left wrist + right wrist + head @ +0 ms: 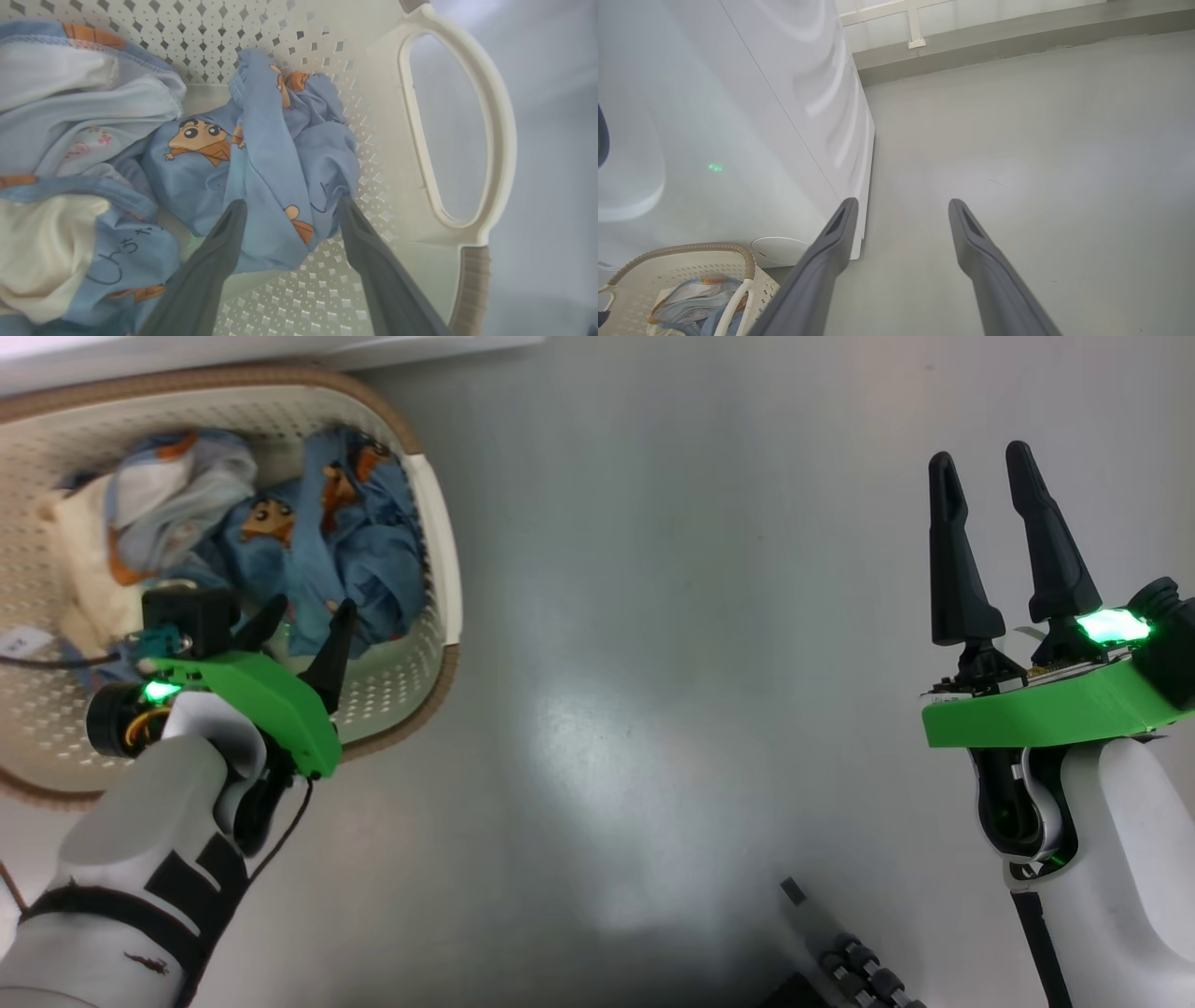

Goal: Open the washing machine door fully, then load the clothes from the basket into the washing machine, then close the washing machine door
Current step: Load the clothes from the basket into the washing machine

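Jaws released on both arms, grasping nothing. Left jaws over basket (pixel 439 551), above a fold of blue clothes (pixel 280 163). Right jaws above bare floor (pixel 653 616), near washing machine (pixel 738 93) corner.

The smooth grey floor (pixel 1041 163) shines, and at the floor's far edge are a low grey ledge (pixel 1017 44) and a white frame (pixel 915 23).

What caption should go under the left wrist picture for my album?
Open left gripper hovers above a blue cartoon-print garment inside the cream basket.
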